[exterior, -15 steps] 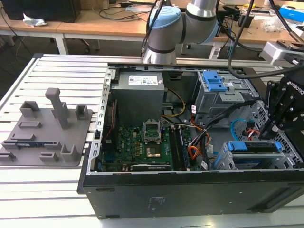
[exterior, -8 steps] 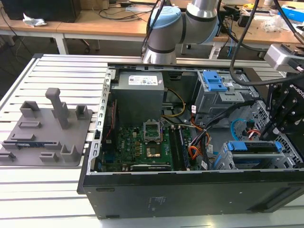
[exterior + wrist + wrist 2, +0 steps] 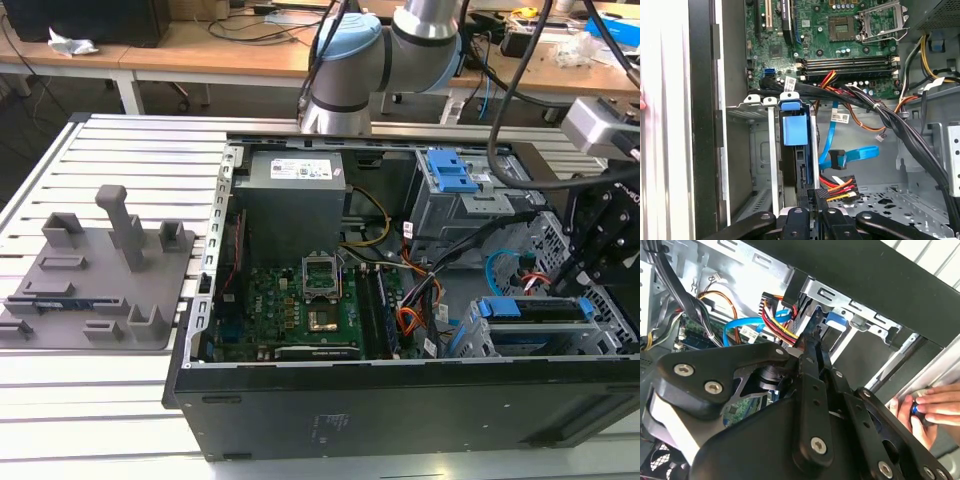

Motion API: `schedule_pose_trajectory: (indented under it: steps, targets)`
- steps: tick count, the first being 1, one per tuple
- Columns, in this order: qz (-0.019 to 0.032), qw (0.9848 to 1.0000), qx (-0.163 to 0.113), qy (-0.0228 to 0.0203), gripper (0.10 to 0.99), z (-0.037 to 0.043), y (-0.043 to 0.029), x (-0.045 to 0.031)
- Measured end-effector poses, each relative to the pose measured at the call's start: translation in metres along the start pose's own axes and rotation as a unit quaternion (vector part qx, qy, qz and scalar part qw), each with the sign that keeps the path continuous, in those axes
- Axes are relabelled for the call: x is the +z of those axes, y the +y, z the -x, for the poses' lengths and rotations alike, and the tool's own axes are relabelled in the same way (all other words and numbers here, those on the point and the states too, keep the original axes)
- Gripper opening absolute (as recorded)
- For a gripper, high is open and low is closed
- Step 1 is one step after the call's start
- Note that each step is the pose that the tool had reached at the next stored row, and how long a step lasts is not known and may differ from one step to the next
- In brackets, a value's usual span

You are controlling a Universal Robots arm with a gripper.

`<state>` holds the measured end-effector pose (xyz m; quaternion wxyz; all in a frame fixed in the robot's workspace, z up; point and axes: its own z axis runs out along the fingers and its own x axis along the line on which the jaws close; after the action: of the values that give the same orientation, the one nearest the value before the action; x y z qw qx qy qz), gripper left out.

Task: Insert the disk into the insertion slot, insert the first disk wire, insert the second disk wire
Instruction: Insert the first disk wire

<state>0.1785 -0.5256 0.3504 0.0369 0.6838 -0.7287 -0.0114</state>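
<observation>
The disk (image 3: 530,308) sits in the insertion slot (image 3: 468,342), a small grey cage at the case's front corner on the exterior view's right. Its blue carrier end shows in both wrist views (image 3: 795,129) (image 3: 836,321), between the cage's metal walls (image 3: 751,111). My gripper (image 3: 811,196) is right behind the disk's end, shut on a black connector with red, yellow and black wires (image 3: 840,187). That disk wire (image 3: 780,326) fans out from the fingertips (image 3: 809,344). A blue flat disk wire (image 3: 855,154) with a black plug lies loose beside it. The gripper (image 3: 583,275) hangs just above the slot.
A grey power supply (image 3: 290,200), the motherboard (image 3: 300,305) and a larger cage with a blue latch (image 3: 450,175) occupy the case. A thick black cable bundle (image 3: 880,115) crosses above the slot. A person's hands hold a small dark object beside the case. A grey fixture (image 3: 100,270) stands outside.
</observation>
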Motion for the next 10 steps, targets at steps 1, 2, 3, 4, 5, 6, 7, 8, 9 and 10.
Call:
schedule_pose_trajectory:
  steps: [1, 2, 3, 4, 5, 6, 7, 8, 9, 10]
  targets:
    - [0.0000, 1.0000, 0.000, -0.0044, 0.165, -0.0017, -0.0001, 0.0000]
    - [0.0000, 1.0000, -0.001, -0.0086, 0.165, -0.0032, -0.0002, -0.0001]
    - [0.0000, 0.9999, -0.001, -0.0121, 0.165, -0.0047, -0.0002, 0.0000]
    - [0.0001, 0.9999, -0.001, -0.0129, 0.165, -0.0051, -0.0003, 0.0001]
    - [0.0000, 0.9999, -0.001, -0.0129, 0.165, -0.0051, -0.0003, 0.0000]
    - [0.0000, 0.9999, -0.001, -0.0129, 0.165, -0.0051, -0.0003, 0.0000]
    - [0.0000, 0.9999, -0.001, -0.0128, 0.165, -0.0052, -0.0002, 0.0000]
    - [0.0000, 0.9999, -0.001, -0.0128, 0.165, -0.0052, -0.0003, 0.0000]
    - [0.0000, 0.9999, -0.001, -0.0128, 0.165, -0.0052, -0.0002, -0.0001]
    - [0.0000, 0.9999, -0.001, -0.0129, 0.165, -0.0052, -0.0003, 0.0000]
